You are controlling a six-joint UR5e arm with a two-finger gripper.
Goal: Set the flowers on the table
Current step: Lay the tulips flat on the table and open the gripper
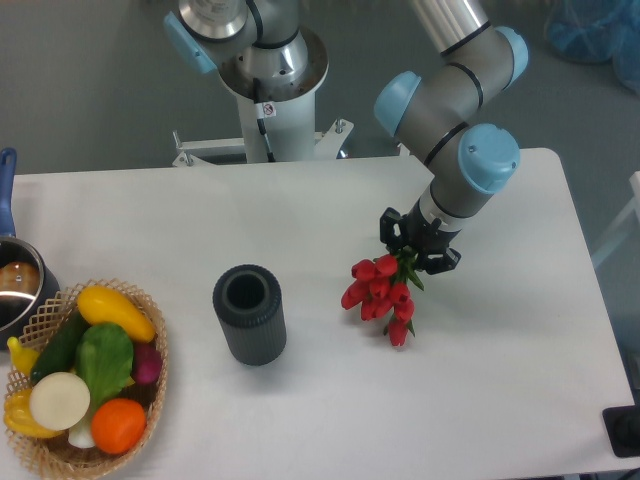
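tool: clamped on the stem end of the flowers, right-centre of the bench, under the arm's wrist
flowers: red tulip heads hang down-left from the tool, tilted; lowest heads look close to or just touching the bench, can't tell which
bench: white top, bare under and around the bunch
step: carry/lowering phase; bunch gripped, not yet laid down
next move: judged, bring the bunch down until heads and stems rest flat on the bare patch right of the cylinder, then part the fingers and lift straight off so twine or leaves don't snag
risk: guess, letting go while tilted could let the bunch roll or flop
cylinder: dark ribbed, upright, open top, well apart to the left of the flowers
basket: vegetables in it, bottom-left, cut by frame edge
pot: left edge, mostly cut off
hidden: stems, leaves and twine mostly behind the tool; finger gap not visible; contact with the bench unclear
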